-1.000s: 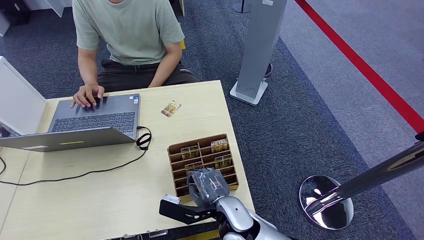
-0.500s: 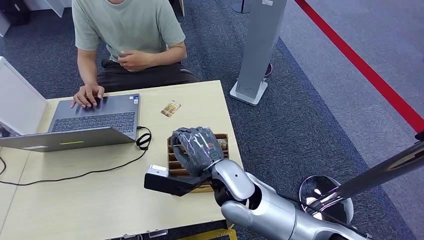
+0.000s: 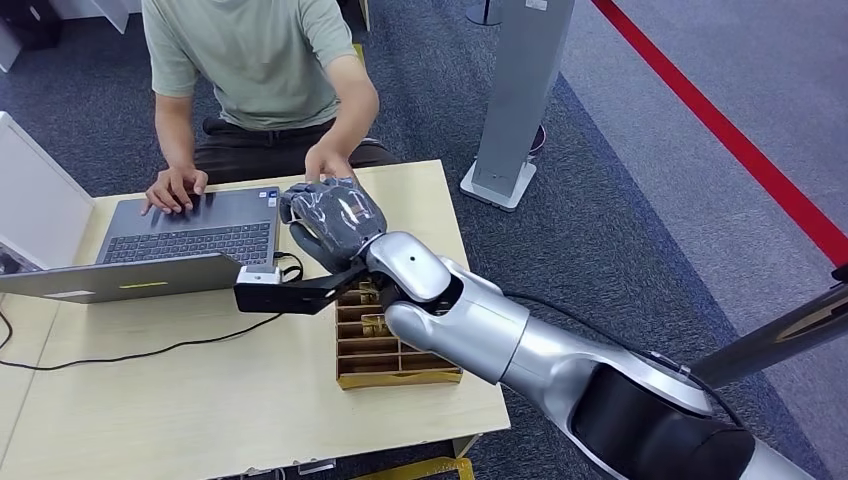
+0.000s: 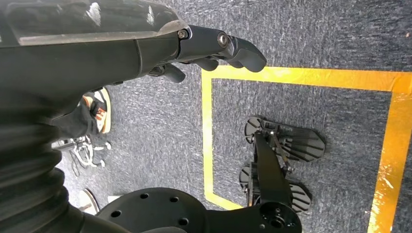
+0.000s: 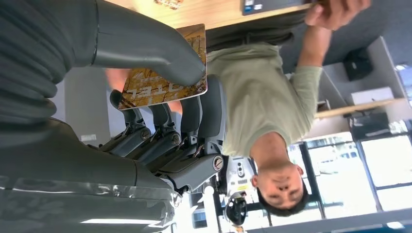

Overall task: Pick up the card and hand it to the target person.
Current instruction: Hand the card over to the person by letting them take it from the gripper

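Note:
My right hand (image 3: 330, 218) is stretched over the far side of the table toward the seated person (image 3: 250, 60). It pinches a yellow-brown picture card (image 5: 165, 82) between the thumb (image 5: 145, 48) and the fingers (image 5: 194, 121). The person's hand (image 3: 325, 160) reaches over the table's far edge, just beyond my hand and close to the card. From the head view the card is hidden behind my hand. My left hand (image 4: 214, 48) hangs beside my body over the carpet, fingers loosely bent and holding nothing.
A wooden card holder (image 3: 395, 345) with several cards stands near the table's right front corner under my forearm. An open laptop (image 3: 190, 235) with a black cable (image 3: 150, 350) takes the left side, the person's other hand (image 3: 175, 188) on it. A grey post (image 3: 515, 100) stands right of the table.
My right hand rose from the card holder and swung forward across the table with the card. The person's hand left the lap and reached out toward it.

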